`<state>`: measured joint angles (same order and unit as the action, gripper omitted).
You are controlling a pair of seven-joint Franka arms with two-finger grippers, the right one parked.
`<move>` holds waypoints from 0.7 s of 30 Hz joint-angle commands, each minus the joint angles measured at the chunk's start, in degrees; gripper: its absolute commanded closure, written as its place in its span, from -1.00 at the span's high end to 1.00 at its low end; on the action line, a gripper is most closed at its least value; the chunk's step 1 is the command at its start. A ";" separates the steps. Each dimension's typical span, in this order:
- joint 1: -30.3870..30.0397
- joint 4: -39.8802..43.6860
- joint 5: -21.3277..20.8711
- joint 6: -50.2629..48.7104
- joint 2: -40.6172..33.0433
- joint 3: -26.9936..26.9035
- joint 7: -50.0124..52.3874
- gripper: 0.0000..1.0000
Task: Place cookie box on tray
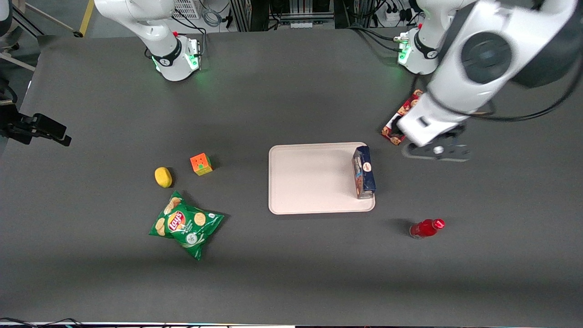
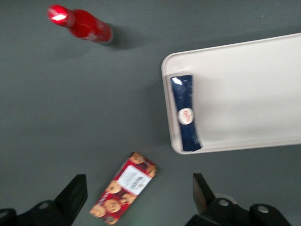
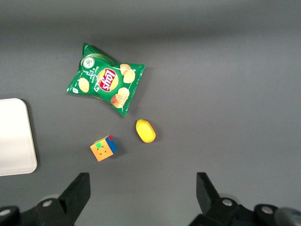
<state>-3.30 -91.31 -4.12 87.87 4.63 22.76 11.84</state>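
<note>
Raised above the table (image 1: 291, 91), the left arm's tool (image 2: 139, 197) hangs with its fingers (image 2: 75, 193) spread wide and nothing between them; in the wrist view the red box (image 2: 124, 187) with cookie pictures and a white label lies on the dark surface below the gap. From the front, the tool (image 1: 436, 152) sits off the tray's working-arm end, partly covering that red box (image 1: 401, 119), which lies farther from the front camera than the tray. The cookie box (image 1: 364, 171), a long navy carton with a small round white mark, rests on the tray (image 1: 309, 177), lying lengthwise right along the rim at the short end nearest the working arm. It is free of the tool and well apart from it. A red bottle (image 1: 426, 228) stands upright on the table, nearer the front camera than the tray. Toward the parked arm's end of the table are a colourful cube (image 1: 201, 164), a yellow lemon-shaped object (image 1: 163, 176) and a green Lay's chip bag (image 1: 185, 224).
</note>
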 commanded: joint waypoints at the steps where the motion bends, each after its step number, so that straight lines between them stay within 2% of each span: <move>1: 0.14 -4.22 1.83 -0.33 -5.95 -5.87 -9.28 1.00; 6: 0.14 -7.20 2.10 0.81 -8.67 -9.75 -11.49 1.00; 14: 0.14 -15.29 2.53 6.96 -13.15 -11.42 -11.40 1.00; 21: 0.31 -15.74 6.23 7.67 -14.12 -11.60 -11.32 1.00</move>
<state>-3.53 -104.60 -0.08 94.22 -6.35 11.87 1.11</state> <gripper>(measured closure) 0.000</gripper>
